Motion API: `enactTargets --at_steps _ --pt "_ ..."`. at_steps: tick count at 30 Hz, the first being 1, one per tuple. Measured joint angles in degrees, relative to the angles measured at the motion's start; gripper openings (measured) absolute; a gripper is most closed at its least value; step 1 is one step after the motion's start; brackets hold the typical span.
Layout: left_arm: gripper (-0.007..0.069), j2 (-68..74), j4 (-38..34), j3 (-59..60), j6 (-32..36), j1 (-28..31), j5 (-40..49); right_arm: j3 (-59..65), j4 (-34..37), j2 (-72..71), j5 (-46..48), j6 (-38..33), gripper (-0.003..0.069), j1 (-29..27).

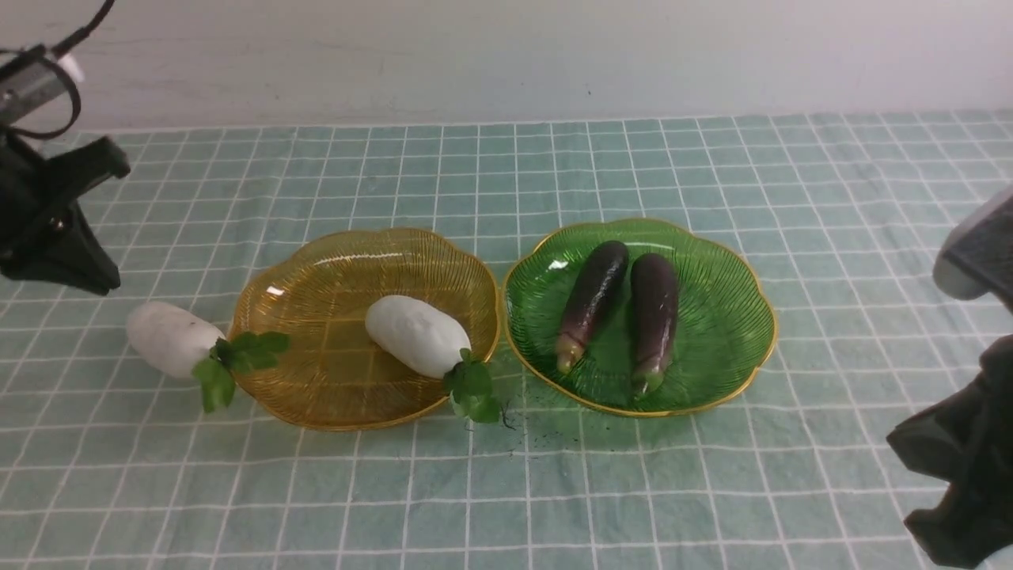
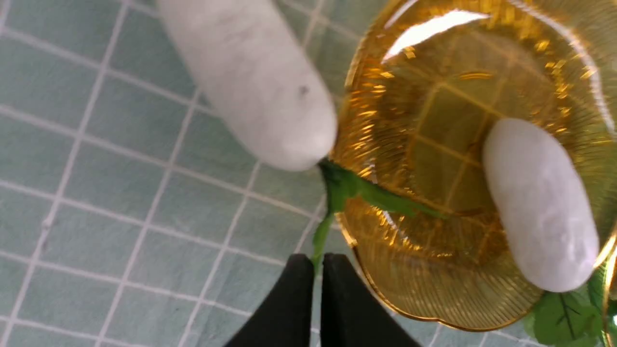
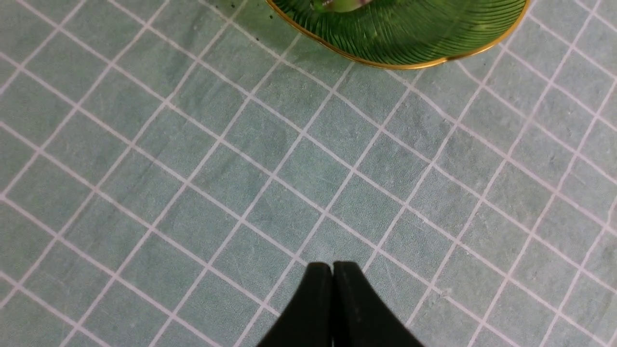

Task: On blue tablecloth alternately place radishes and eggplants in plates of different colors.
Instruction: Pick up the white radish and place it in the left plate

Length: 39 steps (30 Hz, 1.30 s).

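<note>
The left gripper (image 2: 318,261) has its jaws nearly pressed together on nothing (a leaf tip (image 2: 320,238) merely shows behind them). It hangs over the blue tablecloth (image 1: 712,158) by a radish (image 1: 166,339) that lies just outside the amber plate (image 1: 316,408), its leaves over the rim. The other radish (image 1: 417,335) lies inside that plate. The right gripper (image 3: 332,266), likewise closed and empty, hovers near the green plate (image 1: 736,317), which holds both eggplants (image 1: 592,305).

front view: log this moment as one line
amber plate: radish inside | second radish: on tablecloth beside it | green plate: eggplants inside | left gripper: shut, empty | right gripper: shut, empty
</note>
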Motion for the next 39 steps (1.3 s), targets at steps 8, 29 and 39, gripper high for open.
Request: enactTargets --at_steps 8,29,39 --pt "0.0222 3.8 0.3 0.5 -3.1 0.0 -2.0 0.0 1.6 0.0 -1.9 0.1 -0.0015 0.0" --pt "0.051 18.9 -3.7 0.5 -11.1 -0.1 -15.9 0.0 3.2 0.0 -2.8 0.1 -0.0015 0.1" --pt "0.0433 18.6 -3.5 -0.5 -4.0 -0.1 -11.2 0.0 3.2 0.0 -2.9 0.1 -0.0015 0.1"
